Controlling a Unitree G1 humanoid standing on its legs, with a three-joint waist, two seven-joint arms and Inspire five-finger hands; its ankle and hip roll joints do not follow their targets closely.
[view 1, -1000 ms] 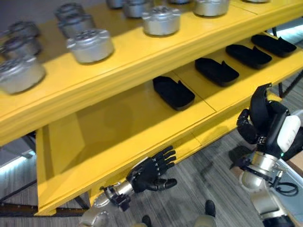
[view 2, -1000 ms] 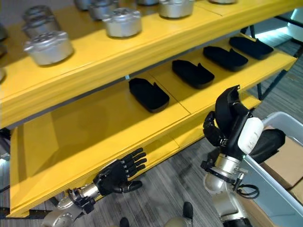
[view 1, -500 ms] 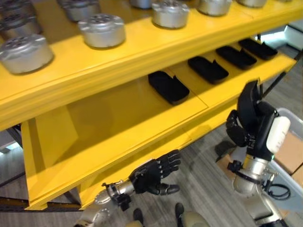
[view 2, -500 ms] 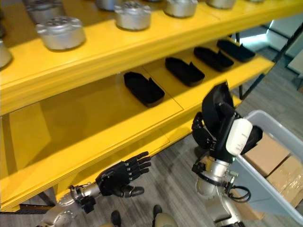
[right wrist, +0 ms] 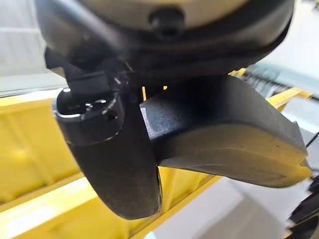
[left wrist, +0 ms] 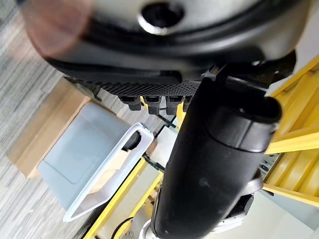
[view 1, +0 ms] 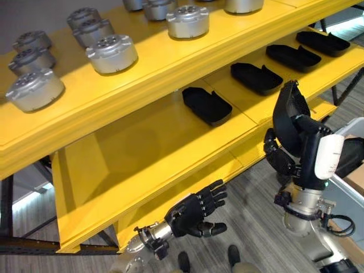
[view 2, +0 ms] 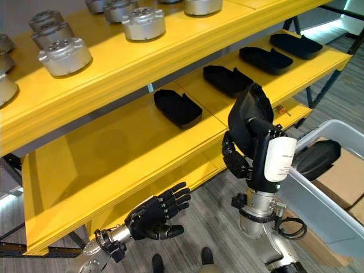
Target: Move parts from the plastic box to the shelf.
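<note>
My right hand is shut on a black oblong part and holds it upright, just in front of the lower yellow shelf's front edge. In the right wrist view the black part sits against the thumb. Several black parts like it lie in a row on that lower shelf. The grey plastic box stands on a brown cardboard box at the right, with another black part inside. Below the shelf, my left hand hangs open and empty.
Silver round parts stand on the upper yellow shelf. The lower shelf's left half is bare. Brown cardboard lies in the plastic box. The box is also in the left wrist view.
The camera has shifted. My right hand has carried the black part left and closer to the lower shelf's front edge. The left hand stays open below the shelf.
</note>
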